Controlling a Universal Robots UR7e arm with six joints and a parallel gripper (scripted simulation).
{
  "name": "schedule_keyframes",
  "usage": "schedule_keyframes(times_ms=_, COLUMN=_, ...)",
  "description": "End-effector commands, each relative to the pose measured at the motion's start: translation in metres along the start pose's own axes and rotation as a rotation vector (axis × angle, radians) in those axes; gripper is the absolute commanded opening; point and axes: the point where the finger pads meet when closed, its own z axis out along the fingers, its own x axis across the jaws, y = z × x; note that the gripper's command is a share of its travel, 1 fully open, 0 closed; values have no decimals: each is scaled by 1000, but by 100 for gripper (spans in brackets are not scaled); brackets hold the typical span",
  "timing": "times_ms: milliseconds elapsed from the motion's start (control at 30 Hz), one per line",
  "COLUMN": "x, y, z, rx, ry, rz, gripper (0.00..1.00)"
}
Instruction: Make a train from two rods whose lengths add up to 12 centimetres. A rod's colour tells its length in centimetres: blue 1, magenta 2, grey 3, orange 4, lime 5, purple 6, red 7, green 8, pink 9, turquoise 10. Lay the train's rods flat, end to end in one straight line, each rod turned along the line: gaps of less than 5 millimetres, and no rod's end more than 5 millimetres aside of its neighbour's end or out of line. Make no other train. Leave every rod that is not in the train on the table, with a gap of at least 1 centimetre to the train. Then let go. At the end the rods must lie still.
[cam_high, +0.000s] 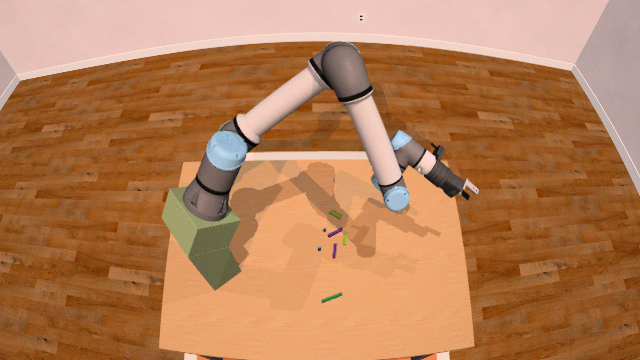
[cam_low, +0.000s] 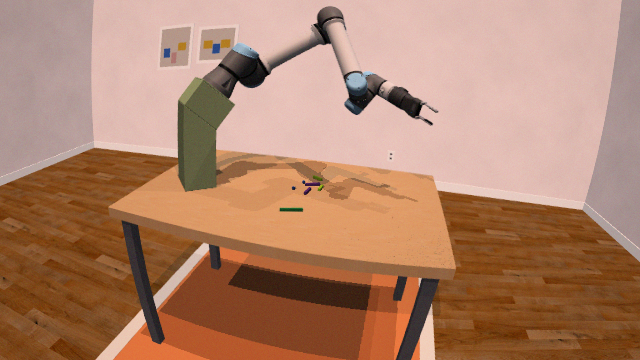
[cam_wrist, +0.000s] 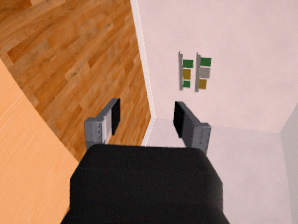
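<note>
Clock dirs as per top view, 12 = far edge of table. Nearest: long green rod (cam_high: 332, 297) (cam_low: 291, 209), flat, lying approx 8-to-2, well apart from the rest; at 8 cm it'd need an orange, & none's visible, so prob. a spare.

Next, near purple rod (cam_high: 334, 251) (cam_low: 307, 191), flat, approx 12-to-6. Small near blue rod (cam_high: 319, 248) (cam_low: 293, 188) sits at its 9. Upright-running (12-to-6) bright lime rod (cam_high: 345, 238) (cam_low: 321, 188) lies at its 1. Far purple rod (cam_high: 335, 232) (cam_low: 312, 184) is at its 12, lying approx 8-to-2, w/ small far blue rod (cam_high: 324, 230) (cam_low: 303, 182) at its 9–10. Beyond, at 12, darker lime rod (cam_high: 335, 214) (cam_low: 318, 178), approx 10-to-4, in arm's shadow.

Train = the 2 purples (6 + 6 = 12), both on the wooden table (cam_high: 400, 310) (cam_low: 375, 240) (cam_wrist: 30, 150), angled apart, so no train yet. Lime by far purple looks too close for comfort; building in a roomier spot prob. avoids the 1 cm gap issue.

Farthest off, black-and-grey two-finger gripper (cam_high: 472, 193) (cam_low: 434, 117) (cam_wrist: 147, 111): raised, approx 2–3 o'clock of rods, pointing away, fingers fully spread, nothing held. Needs to swing back & point down 1st.
</note>
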Motion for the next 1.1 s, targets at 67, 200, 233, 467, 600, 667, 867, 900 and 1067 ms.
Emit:
schedule_keyframes(times_ms=67, x=1, y=0, z=0, rx=1, ry=2, rz=1, gripper=100)
schedule_keyframes(times_ms=200, x=1, y=0, z=0, rx=1, ry=2, rz=1, gripper=100)
schedule_keyframes(times_ms=233, x=1, y=0, z=0, rx=1, ry=2, rz=1, gripper=100)
schedule_keyframes(times_ms=467, x=1, y=0, z=0, rx=1, ry=2, rz=1, gripper=100)
schedule_keyframes(times_ms=600, x=1, y=0, z=0, rx=0, ry=1, rz=1, gripper=100)
schedule_keyframes(times_ms=667, x=-2, y=3, z=0, rx=-3, ry=-6, rz=1, gripper=100)
schedule_keyframes(times_ms=867, x=-27, y=23, z=2, rx=-18, ry=-62, rz=14, gripper=100)
schedule_keyframes(times_ms=900, x=-34, y=29, z=2, rx=-22, ry=-79, rz=18, gripper=100)
schedule_keyframes(times_ms=1067, x=-68, y=56, z=1, rx=-44, ry=-159, rz=42, gripper=100)
